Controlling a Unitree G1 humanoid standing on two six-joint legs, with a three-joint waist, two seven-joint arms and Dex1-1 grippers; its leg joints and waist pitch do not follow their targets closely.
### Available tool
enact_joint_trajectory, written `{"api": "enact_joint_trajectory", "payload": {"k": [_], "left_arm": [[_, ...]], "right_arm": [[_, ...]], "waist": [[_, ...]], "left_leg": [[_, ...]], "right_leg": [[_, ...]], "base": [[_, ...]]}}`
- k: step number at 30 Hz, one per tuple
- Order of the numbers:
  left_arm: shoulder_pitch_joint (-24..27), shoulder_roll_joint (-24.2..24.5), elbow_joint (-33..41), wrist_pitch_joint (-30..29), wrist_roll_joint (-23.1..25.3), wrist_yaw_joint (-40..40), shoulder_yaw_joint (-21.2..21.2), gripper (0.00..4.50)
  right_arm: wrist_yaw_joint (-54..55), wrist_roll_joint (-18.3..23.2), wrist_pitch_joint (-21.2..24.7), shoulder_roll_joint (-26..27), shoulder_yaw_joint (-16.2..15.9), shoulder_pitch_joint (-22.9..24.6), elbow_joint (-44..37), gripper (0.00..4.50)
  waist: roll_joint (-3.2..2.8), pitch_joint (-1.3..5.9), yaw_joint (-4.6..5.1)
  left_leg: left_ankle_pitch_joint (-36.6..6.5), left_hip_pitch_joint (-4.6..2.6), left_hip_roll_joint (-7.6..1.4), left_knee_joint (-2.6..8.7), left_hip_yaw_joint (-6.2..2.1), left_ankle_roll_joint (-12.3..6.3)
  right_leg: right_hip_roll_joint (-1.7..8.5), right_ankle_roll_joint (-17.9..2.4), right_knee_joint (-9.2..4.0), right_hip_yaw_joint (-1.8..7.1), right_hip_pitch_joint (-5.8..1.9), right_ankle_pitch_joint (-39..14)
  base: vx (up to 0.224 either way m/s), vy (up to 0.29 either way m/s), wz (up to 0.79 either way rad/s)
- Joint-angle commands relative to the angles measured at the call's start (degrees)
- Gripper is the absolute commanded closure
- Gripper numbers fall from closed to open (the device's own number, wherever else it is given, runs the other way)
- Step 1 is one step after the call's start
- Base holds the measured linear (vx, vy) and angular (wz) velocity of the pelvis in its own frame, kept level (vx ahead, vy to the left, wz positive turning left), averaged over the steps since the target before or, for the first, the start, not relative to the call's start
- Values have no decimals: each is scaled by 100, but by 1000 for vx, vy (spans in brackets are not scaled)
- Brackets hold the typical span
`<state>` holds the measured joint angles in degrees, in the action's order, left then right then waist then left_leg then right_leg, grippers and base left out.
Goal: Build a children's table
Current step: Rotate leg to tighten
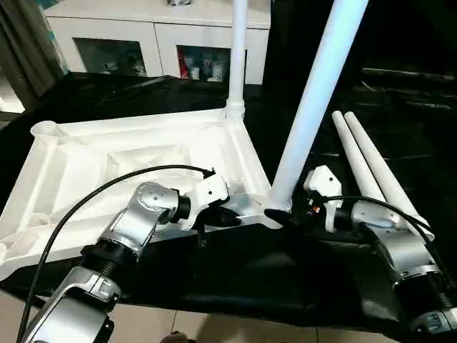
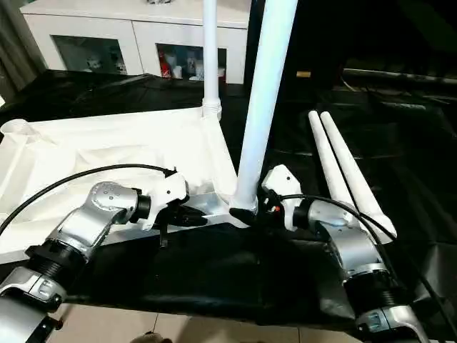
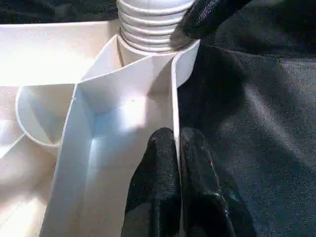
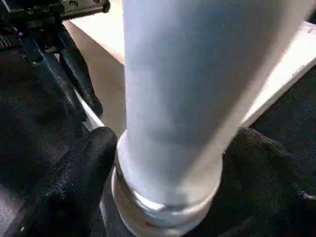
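The white tabletop (image 1: 107,164) lies underside up on a black cloth. One white leg (image 1: 238,50) stands upright in its far right corner socket. A second leg (image 1: 314,93) leans to the right from the near right corner, and its threaded end (image 3: 148,24) sits in that socket with threads showing. My right gripper (image 1: 282,214) is shut on this leg's base, with black fingers (image 4: 79,168) on both sides of the tube. My left gripper (image 1: 232,216) is shut on the tabletop's near rim wall (image 3: 174,98), beside that corner. Two more legs (image 1: 371,168) lie side by side at the right.
A white cabinet with glass doors (image 1: 143,43) stands behind the table. The black cloth (image 1: 250,271) covers the work surface to its front edge. A black cable (image 1: 107,189) loops over my left forearm and across the tabletop.
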<state>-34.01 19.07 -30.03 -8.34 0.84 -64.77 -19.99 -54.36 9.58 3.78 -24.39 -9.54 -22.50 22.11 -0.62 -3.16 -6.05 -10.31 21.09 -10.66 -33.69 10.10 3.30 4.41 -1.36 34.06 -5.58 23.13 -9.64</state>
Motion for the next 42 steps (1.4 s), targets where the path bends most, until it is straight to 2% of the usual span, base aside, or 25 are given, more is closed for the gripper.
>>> {"api": "enact_joint_trajectory", "payload": {"k": [1, 2, 4, 9, 17, 20, 22, 25, 26, 27, 29, 31, 33, 34, 36, 37, 38, 39, 40, 42], "left_arm": [[13, -28, 202, 37, -112, -143, -3, 450], [15, -24, 206, 30, -110, -143, 6, 450], [14, -22, 203, 31, -107, -142, 9, 450], [9, 10, 200, 7, -97, -151, 4, 450], [-18, -21, 128, -48, -96, -75, 40, 450], [-162, -242, -176, -222, -15, 535, 209, 450], [-328, -444, -472, -323, 45, 998, 316, 450], [-500, -653, -753, -474, 119, 1464, 388, 450], [-630, -839, -956, -614, 145, 1837, 456, 450], [-805, -1127, -1242, -701, 175, 2371, 541, 450], [-962, -1405, -1526, -715, 264, 2862, 543, 450], [-994, -1467, -1597, -718, 309, 2984, 522, 450], [-1060, -1605, -1746, -719, 378, 3188, 487, 450], [-1083, -1648, -1787, -699, 429, 3245, 450, 450], [-1104, -1685, -1831, -661, 465, 3260, 436, 450], [-1117, -1687, -1864, -627, 479, 3243, 429, 450], [-1121, -1686, -1876, -617, 484, 3239, 426, 450], [-1133, -1682, -1906, -592, 497, 3231, 417, 450], [-1129, -1665, -1919, -523, 505, 3208, 412, 450], [-1109, -1593, -1927, -252, 494, 3063, 403, 450]], "right_arm": [[-58, -12, 18, 12, -48, -66, 23, 97], [-60, 0, 6, 41, -33, -72, 52, 97], [-57, 9, 5, 55, -20, -77, 68, 132], [-71, -32, -70, 72, -13, -69, 185, 169], [222, -125, 19, 186, 53, -94, 470, 179], [1141, -303, 281, 465, 221, -241, 1065, 181], [2034, -415, 417, 740, 394, -389, 1442, 181], [2951, -490, 648, 1015, 573, -589, 1797, 181], [3461, -479, 780, 1200, 688, -739, 2026, 181], [4092, -409, 892, 1458, 851, -971, 2349, 181], [4555, -378, 850, 1692, 937, -1208, 2665, 181], [4599, -403, 796, 1733, 914, -1254, 2717, 181], [4641, -436, 718, 1813, 862, -1341, 2852, 181], [4658, -438, 702, 1836, 859, -1367, 2917, 146], [4666, -416, 641, 1859, 914, -1389, 2974, 111], [4623, -369, 576, 1879, 975, -1407, 2999, 109], [4607, -354, 558, 1885, 993, -1414, 3007, 100], [4570, -316, 514, 1901, 1033, -1433, 3029, 87], [4570, -295, 452, 1900, 1068, -1448, 3021, 70], [4446, -283, 161, 1825, 1105, -1530, 2933, 64]], "waist": [[67, 383, 5], [64, 384, 4], [70, 384, 1], [54, 389, -2], [43, 395, 6], [39, 374, 51], [40, 355, 108], [31, 348, 148], [30, 349, 154], [13, 346, 172], [23, 345, 173], [22, 347, 123], [22, 335, 125], [23, 329, 127], [16, 320, 133], [18, 324, 134], [-18, 337, 143], [5, 350, 137], [-13, 349, 128], [6, 352, 126]], "left_leg": [[-1145, -53, -282, 385, -77, -347], [-1136, -52, -281, 383, -76, -347], [-1124, -48, -275, 381, -74, -352], [-1112, -49, -278, 381, -79, -337], [-1095, -53, -276, 374, -78, -329], [-1234, -51, -259, 388, -85, -240], [-1464, -84, -255, 401, -103, -101], [-1575, -91, -241, 409, -112, -13], [-1614, -96, -235, 411, -118, -3], [-1700, -130, -222, 397, -105, 38], [-1810, -160, -208, 391, -110, 43], [-1767, -154, -219, 394, -104, -23], [-1830, -146, -222, 412, -111, -39], [-1893, -157, -223, 415, -112, -38], [-2055, -186, -226, 430, -124, -20], [-2081, -184, -231, 436, -131, -14], [-2129, -187, -240, 443, -140, 8], [-2079, -173, -245, 448, -142, 3], [-1981, -160, -250, 463, -138, -25], [-1947, -148, -248, 461, -129, -38]], "right_leg": [[471, -1024, -436, 332, -309, -1655], [469, -1031, -434, 331, -310, -1629], [471, -1031, -434, 331, -314, -1619], [467, -1031, -427, 328, -321, -1571], [460, -1070, -415, 328, -322, -1506], [461, -1074, -442, 310, -318, -1721], [462, -961, -488, 304, -298, -2152], [462, -876, -515, 300, -288, -2365], [461, -853, -525, 295, -288, -2427], [460, -830, -552, 300, -254, -2540], [468, -747, -606, 279, -247, -2775], [468, -681, -613, 290, -238, -2656], [468, -690, -606, 284, -247, -2643], [464, -674, -615, 279, -246, -2693], [467, -637, -634, 275, -239, -2808], [473, -638, -629, 275, -249, -2810], [472, -655, -630, 281, -251, -2732], [485, -687, -609, 284, -271, -2558], [475, -751, -591, 287, -285, -2388], [489, -810, -582, 294, -292, -2295]], "base": [[0, 0, 0], [0, 0, 0], [0, 0, 0], [0, 0, 0], [0, 0, 0], [0, 0, 0], [0, 0, 0], [0, 0, 0], [0, 0, 0], [0, 0, 0], [0, 0, 0], [0, 0, 0], [0, 0, 0], [0, 0, 0], [0, 0, 0], [0, 0, 0], [0, 0, 0], [0, 0, 0], [0, 0, 0], [0, 0, 0]]}}
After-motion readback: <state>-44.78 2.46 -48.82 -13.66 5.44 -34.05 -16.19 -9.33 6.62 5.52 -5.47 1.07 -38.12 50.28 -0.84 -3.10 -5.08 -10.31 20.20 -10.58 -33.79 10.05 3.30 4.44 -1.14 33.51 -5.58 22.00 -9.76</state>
